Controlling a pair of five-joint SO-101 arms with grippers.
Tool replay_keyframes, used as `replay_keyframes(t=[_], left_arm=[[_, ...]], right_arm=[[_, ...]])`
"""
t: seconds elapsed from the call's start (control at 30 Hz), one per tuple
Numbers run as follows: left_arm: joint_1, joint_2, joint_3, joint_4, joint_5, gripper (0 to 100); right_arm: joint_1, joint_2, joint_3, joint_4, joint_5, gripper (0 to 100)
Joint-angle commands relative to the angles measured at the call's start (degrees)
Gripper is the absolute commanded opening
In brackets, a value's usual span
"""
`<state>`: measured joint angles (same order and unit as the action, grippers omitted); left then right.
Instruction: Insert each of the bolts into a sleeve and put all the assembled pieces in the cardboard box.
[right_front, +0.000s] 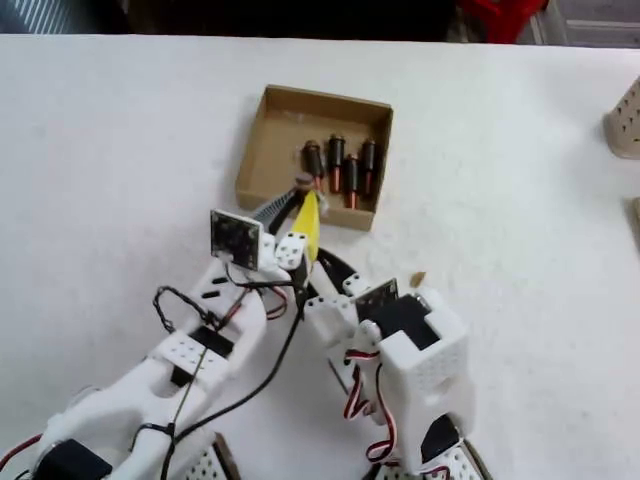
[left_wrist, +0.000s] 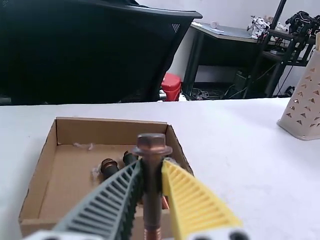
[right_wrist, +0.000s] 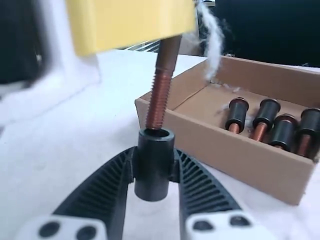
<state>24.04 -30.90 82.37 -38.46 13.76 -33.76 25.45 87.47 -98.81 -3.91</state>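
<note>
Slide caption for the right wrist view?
Right gripper holds a black sleeve upright as the bolt tip meets its mouth, beside the cardboard box with four assembled pieces.

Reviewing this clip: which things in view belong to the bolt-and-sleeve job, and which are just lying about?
Job: copper-coloured threaded metal bolt; black cylindrical sleeve; brown cardboard box; four assembled bolt-and-sleeve pieces inside it.
Lying about: beige perforated plastic stand; small brown scrap.

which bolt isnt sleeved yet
The bolt clamped in the left end effector: its bare copper thread is at the mouth of the sleeve in the right end effector. The other four lie sleeved in the cardboard box.
</note>
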Motion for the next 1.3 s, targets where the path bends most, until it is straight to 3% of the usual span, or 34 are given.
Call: replay_keyframes(t=[0.0, 0.2, 0.5, 0.9, 1.27], left_arm=[[0.3, -0.6, -4.3, 0.4, 4.0, 2], [0.3, -2.0, -4.1, 1.2, 6.1, 2], [1.5, -16.9, -3.6, 22.8, 5.8, 2], [0.0, -4.0, -6.9, 22.9, 5.7, 2], [1.6, -12.4, -0.3, 26.4, 5.7, 2]], right_arm=[[0.8, -2.7, 0.0, -1.9, -0.6, 1.6], [1.0, -4.1, 0.0, -1.7, -0.6, 1.6], [1.0, -4.2, 0.0, -1.7, -0.6, 1.6], [1.6, -4.4, 0.1, -1.7, -0.6, 1.6], [2.2, -4.5, -0.3, -1.8, -0.6, 1.6]])
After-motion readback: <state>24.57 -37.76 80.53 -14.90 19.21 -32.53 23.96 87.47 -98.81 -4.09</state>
